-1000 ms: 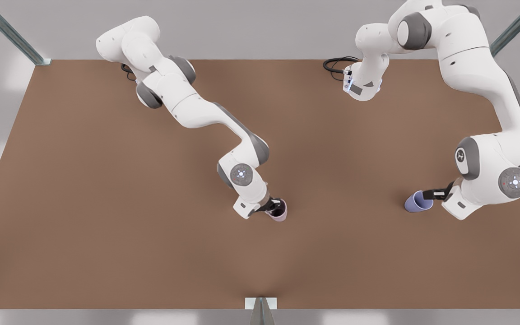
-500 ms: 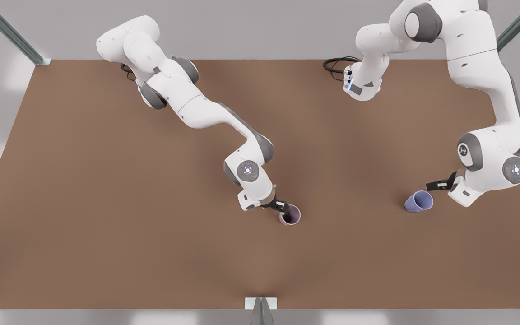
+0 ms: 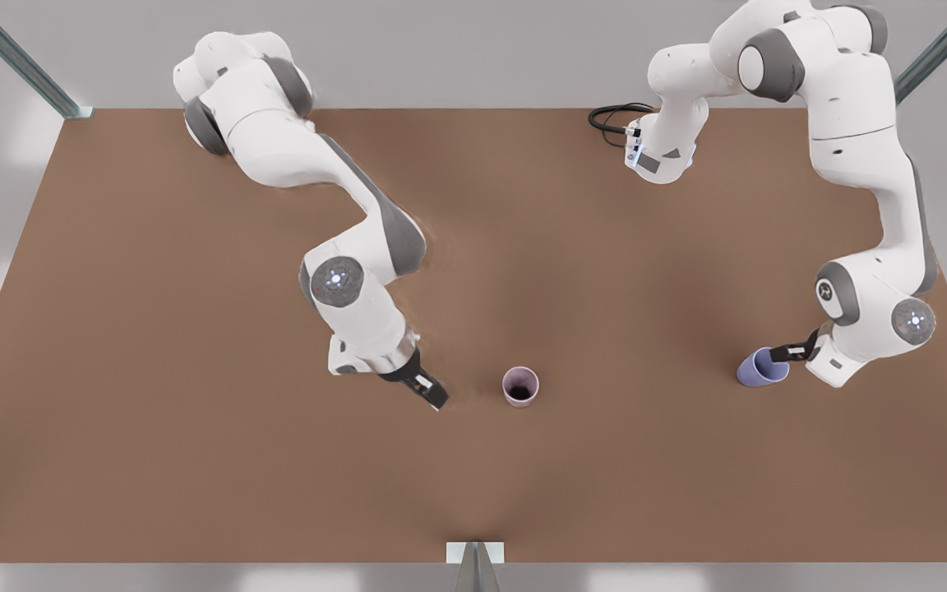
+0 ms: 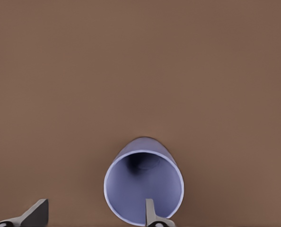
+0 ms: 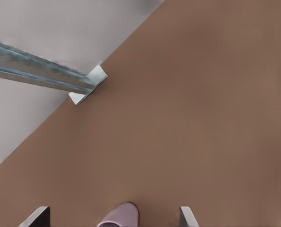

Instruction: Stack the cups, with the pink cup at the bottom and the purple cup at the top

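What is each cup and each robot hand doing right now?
Small dusty pink cup: upright on the brown table, mouth up, free of both grippers.
Small bluish-lavender purple cup: upright, one finger inside its mouth, one outside.
Left gripper: open, straddling the purple cup's rim.
Right gripper: open, beside the pink cup, apart from it.

Matt purple cup (image 4: 144,182); smooth brown table (image 3: 194,411).

both hands low, left hand (image 3: 787,353) and right hand (image 3: 432,398) open
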Robot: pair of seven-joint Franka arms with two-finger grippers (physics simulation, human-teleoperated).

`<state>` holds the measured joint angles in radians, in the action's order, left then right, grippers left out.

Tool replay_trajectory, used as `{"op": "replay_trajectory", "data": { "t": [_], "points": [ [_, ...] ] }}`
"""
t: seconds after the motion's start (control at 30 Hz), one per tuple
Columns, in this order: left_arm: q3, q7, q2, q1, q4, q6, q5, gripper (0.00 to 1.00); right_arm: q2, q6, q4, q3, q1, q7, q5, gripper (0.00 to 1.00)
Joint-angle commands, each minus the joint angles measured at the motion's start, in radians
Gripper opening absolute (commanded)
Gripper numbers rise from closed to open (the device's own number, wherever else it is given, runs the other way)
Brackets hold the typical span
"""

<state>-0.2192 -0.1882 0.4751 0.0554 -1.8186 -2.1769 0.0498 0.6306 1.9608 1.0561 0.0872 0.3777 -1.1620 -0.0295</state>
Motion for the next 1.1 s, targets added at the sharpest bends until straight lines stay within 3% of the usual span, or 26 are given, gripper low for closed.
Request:
{"op": "replay_trajectory", "data": {
  "t": [0.0,0.07,0.2,0.23,0.27,0.3,0.47,0.57,0.63,0.7,0.77,0.83,0.9,0.93,1.0,1.07],
  "points": [
    [0.000,-0.031,0.010,0.001,-0.007,-0.035,0.002,1.00,-0.267,-0.266,0.267,-0.006,-0.146,0.681,0.002,1.00],
    [0.000,-0.031,0.023,0.000,-0.022,-0.034,0.002,1.00,-0.410,-0.439,0.380,-0.007,-0.336,0.904,0.000,1.00],
    [0.000,-0.030,0.042,0.000,-0.044,-0.034,0.002,1.00,-0.407,-0.479,0.355,-0.014,-0.405,1.197,0.049,1.00],
    [0.008,-0.020,0.043,0.000,-0.044,-0.030,0.007,0.85,-0.400,-0.456,0.352,-0.003,-0.390,1.337,0.098,1.00],
    [0.011,-0.022,0.040,0.000,-0.045,-0.015,0.042,0.55,-0.399,-0.454,0.352,0.008,-0.390,1.499,0.118,1.00],
    [0.014,-0.022,0.037,0.000,-0.045,-0.006,0.044,0.35,-0.399,-0.433,0.354,0.009,-0.390,1.668,0.125,1.00],
    [0.015,-0.020,0.034,0.000,-0.047,-0.011,0.045,0.21,-0.394,-0.333,0.361,0.016,-0.378,2.371,0.158,1.00],
    [0.021,-0.020,0.036,-0.002,-0.045,-0.014,0.045,0.21,-0.385,-0.310,0.361,0.037,-0.378,2.619,0.198,1.00],
    [0.034,-0.019,0.028,-0.002,-0.038,-0.007,0.045,0.21,-0.382,-0.313,0.357,0.029,-0.387,2.414,0.188,1.00],
    [0.050,0.009,-0.012,-0.025,-0.034,-0.006,0.045,0.21,-0.388,-0.375,0.355,0.022,-0.428,1.750,0.126,1.00],
    [0.051,0.015,-0.050,-0.057,-0.033,-0.004,0.044,0.21,-0.396,-0.447,0.360,0.025,-0.433,1.308,0.120,1.00],
    [0.051,0.107,-0.073,-0.129,0.050,0.098,0.041,0.21,-0.399,-0.442,0.364,0.026,-0.431,1.272,0.109,1.00],
    [0.060,0.436,-0.075,-0.285,0.160,0.282,0.030,0.21,-0.400,-0.439,0.369,0.022,-0.434,1.269,0.083,1.00],
    [0.123,0.562,-0.063,-0.313,0.197,0.318,0.030,0.21,-0.399,-0.439,0.369,0.022,-0.436,1.268,0.082,1.00],
    [0.150,0.748,0.072,-0.411,0.441,0.516,0.033,0.21,-0.399,-0.439,0.369,0.022,-0.436,1.268,0.080,1.00],
    [0.152,0.863,0.123,-0.473,0.522,0.519,0.041,0.21,-0.399,-0.438,0.371,0.022,-0.438,1.268,0.077,1.00]
  ]
}}
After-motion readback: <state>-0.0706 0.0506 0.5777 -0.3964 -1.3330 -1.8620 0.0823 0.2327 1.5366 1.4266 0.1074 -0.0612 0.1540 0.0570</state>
